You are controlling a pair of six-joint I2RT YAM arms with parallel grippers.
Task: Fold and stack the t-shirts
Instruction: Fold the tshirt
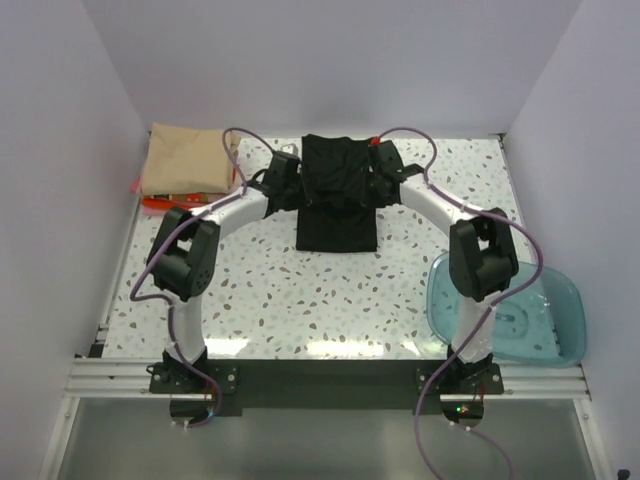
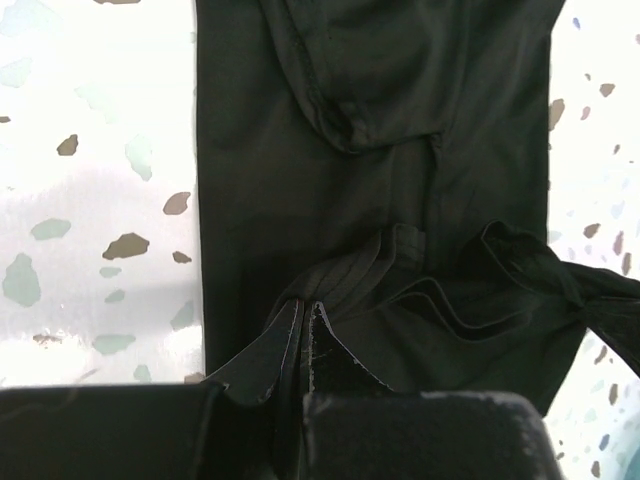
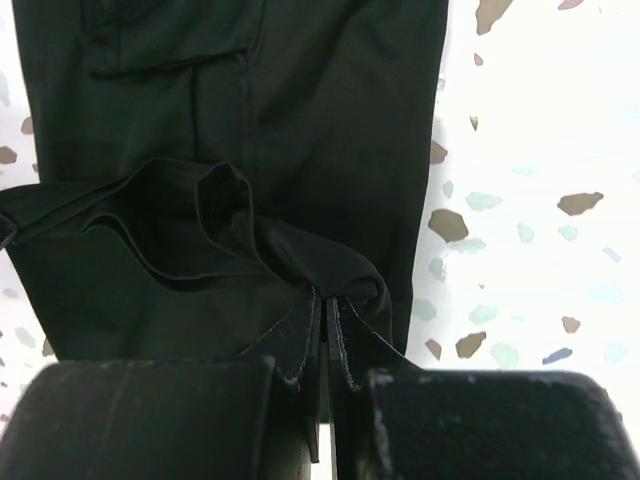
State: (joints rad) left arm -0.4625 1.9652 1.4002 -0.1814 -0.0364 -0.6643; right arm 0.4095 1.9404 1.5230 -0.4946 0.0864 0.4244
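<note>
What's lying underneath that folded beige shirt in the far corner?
A red-orange edge peeks out beneath the beige shirt, likely another shirt. The rest is covered and cannot be seen.
</note>
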